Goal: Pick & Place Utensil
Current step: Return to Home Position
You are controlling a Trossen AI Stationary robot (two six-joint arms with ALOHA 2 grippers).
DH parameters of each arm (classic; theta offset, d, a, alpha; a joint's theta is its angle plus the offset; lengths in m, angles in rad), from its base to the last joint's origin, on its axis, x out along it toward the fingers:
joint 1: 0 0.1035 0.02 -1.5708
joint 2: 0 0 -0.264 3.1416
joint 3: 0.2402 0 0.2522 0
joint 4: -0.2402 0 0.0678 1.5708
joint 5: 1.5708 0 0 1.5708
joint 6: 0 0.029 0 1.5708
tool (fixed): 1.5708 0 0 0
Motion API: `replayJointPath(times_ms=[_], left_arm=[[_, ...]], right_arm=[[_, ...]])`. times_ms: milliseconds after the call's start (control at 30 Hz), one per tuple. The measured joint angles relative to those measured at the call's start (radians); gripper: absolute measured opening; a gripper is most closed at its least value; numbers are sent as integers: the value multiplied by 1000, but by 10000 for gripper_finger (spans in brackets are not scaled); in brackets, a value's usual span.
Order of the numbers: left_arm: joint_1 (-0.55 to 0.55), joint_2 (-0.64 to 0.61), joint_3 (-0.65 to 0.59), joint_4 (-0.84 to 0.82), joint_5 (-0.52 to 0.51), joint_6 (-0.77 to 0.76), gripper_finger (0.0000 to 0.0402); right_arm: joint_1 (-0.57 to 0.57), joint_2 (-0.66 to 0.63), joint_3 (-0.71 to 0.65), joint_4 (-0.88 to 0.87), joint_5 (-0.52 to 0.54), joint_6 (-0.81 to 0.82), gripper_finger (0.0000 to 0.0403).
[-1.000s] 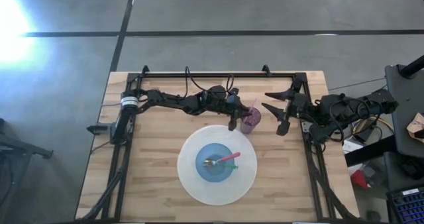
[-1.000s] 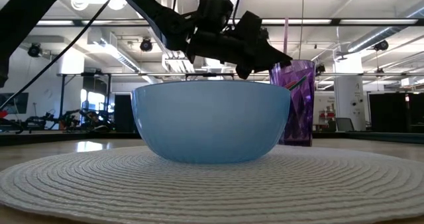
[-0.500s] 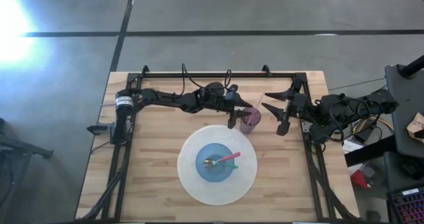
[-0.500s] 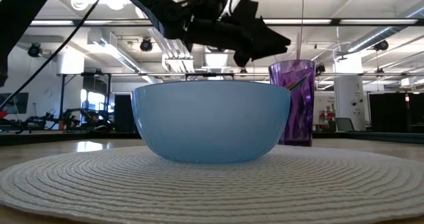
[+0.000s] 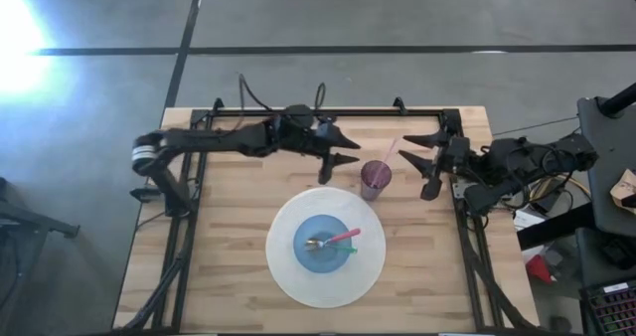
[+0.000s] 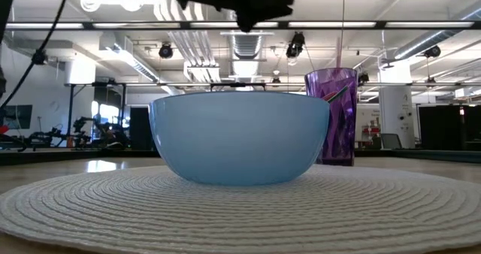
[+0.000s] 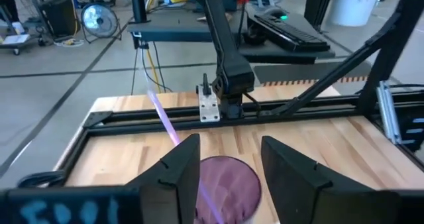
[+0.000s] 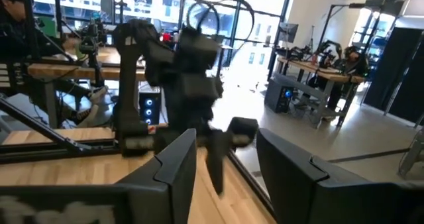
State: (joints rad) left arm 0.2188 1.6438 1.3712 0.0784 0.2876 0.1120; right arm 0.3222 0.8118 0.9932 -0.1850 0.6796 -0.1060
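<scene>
Left gripper point(image 5: 353, 150) has backed off purple cup point(image 5: 376, 179), fingers point(image 7: 180, 168) spread, empty.

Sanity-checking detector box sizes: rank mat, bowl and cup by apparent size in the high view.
1. Mat, clearly largest.
2. Bowl, sitting on the mat.
3. Cup, smallest; being taller, it is nearer the camera, yet still looks smaller than the bowl.

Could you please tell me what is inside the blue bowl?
From above, the blue bowl holds the red fork and the green spoon. In the low view its wall hides all but their handle ends.
</scene>
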Motion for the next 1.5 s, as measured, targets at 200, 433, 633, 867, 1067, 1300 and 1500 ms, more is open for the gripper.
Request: replayJointPath(times_ms=[200, 433, 633, 867, 1067, 1300, 1500], left_arm=[[2, -173, -91, -111, -10, 16, 141], [2, -411, -319, -92, -83, 14, 109], [2, -618, -498, -64, -117, -19, 59], [1, -848, -656, -60, -122, -54, 5], [0, -1008, -773, -61, -122, -60, 1], [-1, -1154, -927, -52, -121, -60, 0], [-1, -1263, -1031, -45, -121, -60, 0]], right_arm=[[0, -51, 0, -47, -2, -2, 136], [0, -86, 0, -183, -11, 59, 106], [0, -78, -9, -246, -77, 104, 60], [0, -84, -55, -246, -107, 107, 10], [0, -107, -103, -243, -109, 100, 8], [0, -188, -226, -104, -120, 31, 8], [1, -271, -350, 45, -233, -13, 8]])
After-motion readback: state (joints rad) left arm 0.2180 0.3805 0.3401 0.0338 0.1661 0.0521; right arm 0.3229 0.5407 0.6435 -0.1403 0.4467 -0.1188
